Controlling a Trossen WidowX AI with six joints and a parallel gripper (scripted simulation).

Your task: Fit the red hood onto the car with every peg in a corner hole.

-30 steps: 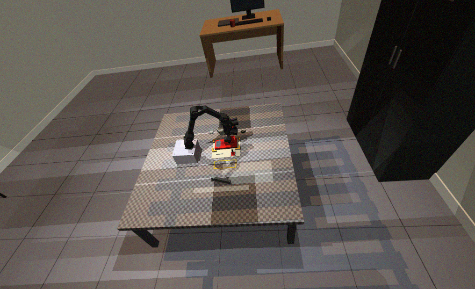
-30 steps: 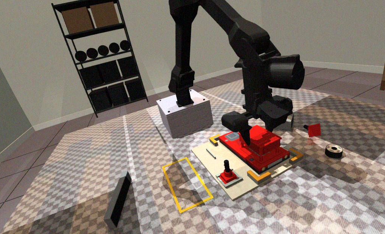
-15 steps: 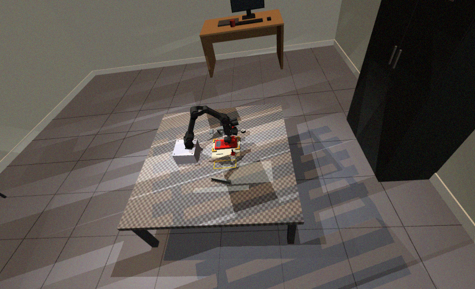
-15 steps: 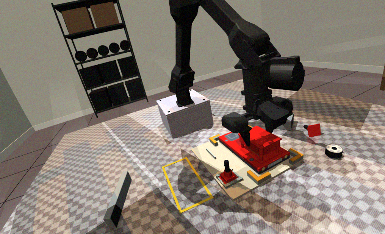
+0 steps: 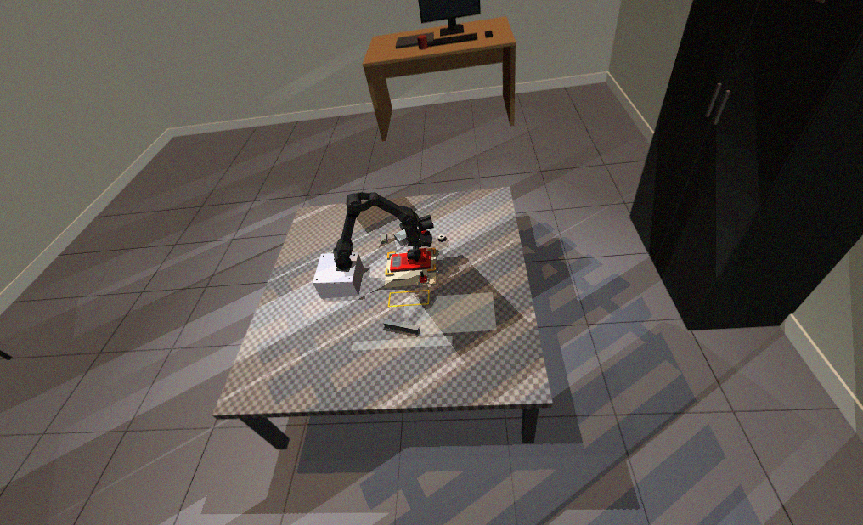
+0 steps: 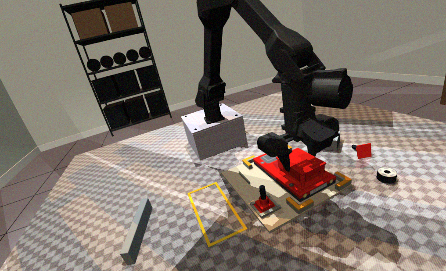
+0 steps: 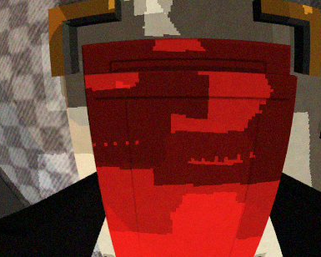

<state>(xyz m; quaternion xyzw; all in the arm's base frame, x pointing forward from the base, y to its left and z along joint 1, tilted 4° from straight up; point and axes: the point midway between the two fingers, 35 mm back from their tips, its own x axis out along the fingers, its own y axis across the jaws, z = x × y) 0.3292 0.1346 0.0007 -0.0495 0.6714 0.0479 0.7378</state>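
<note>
Red is held by the pincer (image 5: pixel 414 255) (image 6: pixel 300 160) (image 7: pixel 191 200): its fingers are closed on the hood (image 5: pixel 425 253) (image 6: pixel 307 165) (image 7: pixel 189 146), one at either side. The hood is held low over the engine area of the red chassis (image 5: pixel 397 263) (image 6: pixel 319 188) (image 7: pixel 223 54), roof up and lined up with the car's length. Whether every peg is in its hole, or the hood is flush with the deck, cannot be told (the crucial corners are covered!).

The chassis is framed by orange corner brackets (image 6: pixel 299 204) (image 7: pixel 60 42) on the pale jig board (image 5: pixel 398 282) (image 6: pixel 238 181) (image 7: pixel 214 25). Seen from the exterior view, a small red piece with an upright black stem (image 5: pixel 423 278) (image 6: pixel 263 204) is stood on the board's near side, beside the car.

Farther out, a yellow outline (image 5: pixel 408 305) (image 6: pixel 231 205) is marked to the left of the board, and beyond it, farther left, a long grey bar (image 5: pixel 401 329) (image 6: pixel 137 232) is laid. On the right, a black-and-white wheel (image 5: pixel 442 238) (image 6: pixel 386 179) is seen lying flat, with a red plate (image 6: pixel 364 150) just behind it. At the far side, the arm is carried by a white box (image 5: pixel 336 288) (image 6: pixel 217 138) on the checkered table (image 5: pixel 278 384) (image 6: pixel 99 201).
</note>
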